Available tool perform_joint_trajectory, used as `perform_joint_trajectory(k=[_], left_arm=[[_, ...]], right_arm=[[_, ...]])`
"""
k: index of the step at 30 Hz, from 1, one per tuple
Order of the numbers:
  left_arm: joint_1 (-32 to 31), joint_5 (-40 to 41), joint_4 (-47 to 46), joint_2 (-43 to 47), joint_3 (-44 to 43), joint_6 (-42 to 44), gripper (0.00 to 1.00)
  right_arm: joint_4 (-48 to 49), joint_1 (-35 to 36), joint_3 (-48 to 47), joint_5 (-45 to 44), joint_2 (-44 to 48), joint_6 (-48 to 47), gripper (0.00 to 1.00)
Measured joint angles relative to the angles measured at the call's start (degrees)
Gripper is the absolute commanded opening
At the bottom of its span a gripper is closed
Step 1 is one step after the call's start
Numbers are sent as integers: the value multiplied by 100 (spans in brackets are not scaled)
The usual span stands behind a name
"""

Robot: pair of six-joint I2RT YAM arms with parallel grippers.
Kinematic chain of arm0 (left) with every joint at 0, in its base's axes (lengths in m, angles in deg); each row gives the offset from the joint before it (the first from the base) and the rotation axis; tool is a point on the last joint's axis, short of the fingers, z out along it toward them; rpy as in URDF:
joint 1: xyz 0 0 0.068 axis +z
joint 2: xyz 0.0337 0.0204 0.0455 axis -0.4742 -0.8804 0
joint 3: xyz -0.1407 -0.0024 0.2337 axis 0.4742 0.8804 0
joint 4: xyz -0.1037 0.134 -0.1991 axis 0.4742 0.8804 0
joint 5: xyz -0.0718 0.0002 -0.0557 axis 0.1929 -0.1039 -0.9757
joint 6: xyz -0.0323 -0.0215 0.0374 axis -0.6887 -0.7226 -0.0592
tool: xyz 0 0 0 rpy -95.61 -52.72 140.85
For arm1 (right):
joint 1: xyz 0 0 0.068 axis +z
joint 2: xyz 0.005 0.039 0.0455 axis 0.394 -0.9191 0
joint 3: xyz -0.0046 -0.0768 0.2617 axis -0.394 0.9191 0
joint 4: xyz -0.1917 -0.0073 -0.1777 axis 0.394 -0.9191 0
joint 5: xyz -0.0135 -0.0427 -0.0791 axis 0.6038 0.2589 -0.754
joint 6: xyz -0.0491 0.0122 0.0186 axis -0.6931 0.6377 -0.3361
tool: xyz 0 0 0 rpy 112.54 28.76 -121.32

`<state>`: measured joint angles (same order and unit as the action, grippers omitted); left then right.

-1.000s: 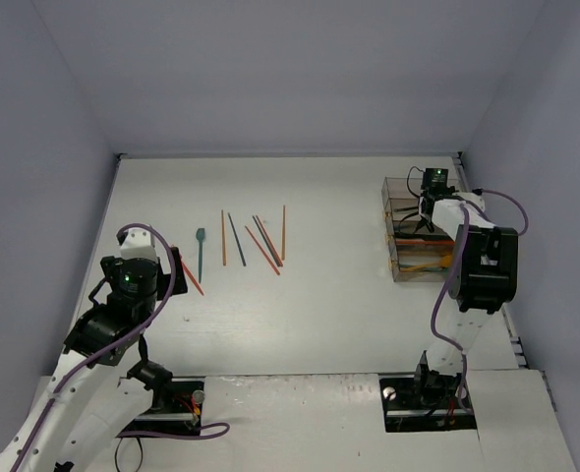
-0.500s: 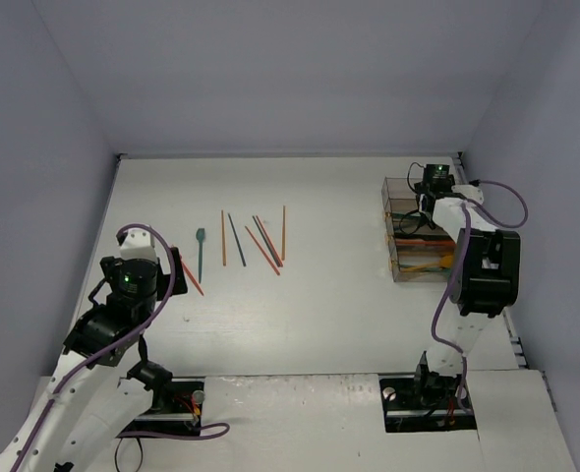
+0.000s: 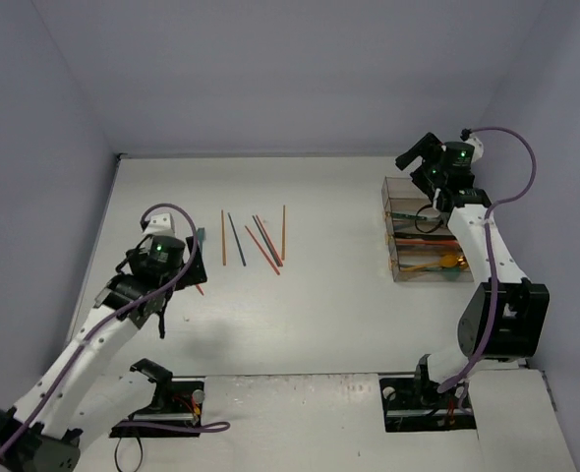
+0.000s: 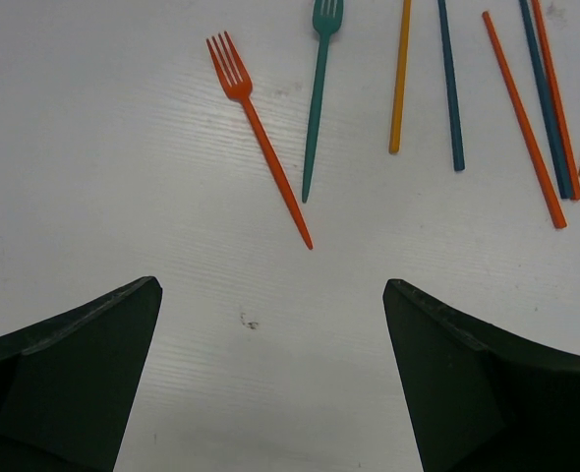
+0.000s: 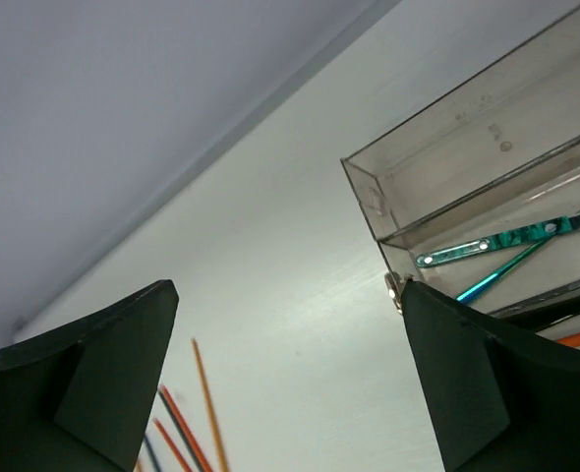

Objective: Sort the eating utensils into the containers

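While both claws stand spread wide, the left claw [image 4: 272,290] hovers over the bare tabletop [image 4: 103,197], well left of the containers [image 3: 396,184]. An orange fork [image 4: 261,138] and a teal fork [image 4: 316,98] lie just beyond it, with loose chopsticks [image 4: 400,79] toward the containers. The right claw [image 5: 288,295] hangs above the containers' far end. Teal utensils [image 5: 496,241] lie in the second bin.

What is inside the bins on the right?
The second bin holds teal utensils, a nearer one a gold spoon; the farthest bin looks empty. Black and orange utensils show in the bin between the teal ones and the spoon.
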<state>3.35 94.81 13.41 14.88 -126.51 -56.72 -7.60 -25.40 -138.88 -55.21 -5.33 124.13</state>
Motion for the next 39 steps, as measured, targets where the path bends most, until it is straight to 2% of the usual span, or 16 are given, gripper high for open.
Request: perform_joint_trajectory(k=[4, 8, 17, 25, 34, 36, 37, 39], left_arm=[[54, -145, -33, -1096, -388, -478, 95], [263, -321, -96, -2053, -712, -908, 95], [1241, -728, -421, -3767, -1013, -1287, 84], [1681, -815, -908, -4740, -1143, -1184, 75], [1820, -860, -1301, -5178, -1370, -1064, 43], [1832, -863, -1354, -5196, -1366, -1060, 31], [1834, -865, -1392, -5202, -1360, -1060, 20], [1835, -875, -1476, -5203, -1338, -1046, 7]], right_arm=[[-57, 0, 301, 800, 200, -789, 100], [-309, 63, 704, 1164, 431, -1241, 100], [-905, 826, 996, 963, 1625, -1986, 100], [-1495, 864, 1364, 924, 2424, -2306, 100], [-1797, 1019, 1507, 921, 2532, -2465, 100], [-1811, 1027, 1507, 922, 2538, -2493, 100], [-1813, 1035, 1507, 923, 2542, -2505, 100], [-1815, 1051, 1508, 921, 2553, -2526, 100]])
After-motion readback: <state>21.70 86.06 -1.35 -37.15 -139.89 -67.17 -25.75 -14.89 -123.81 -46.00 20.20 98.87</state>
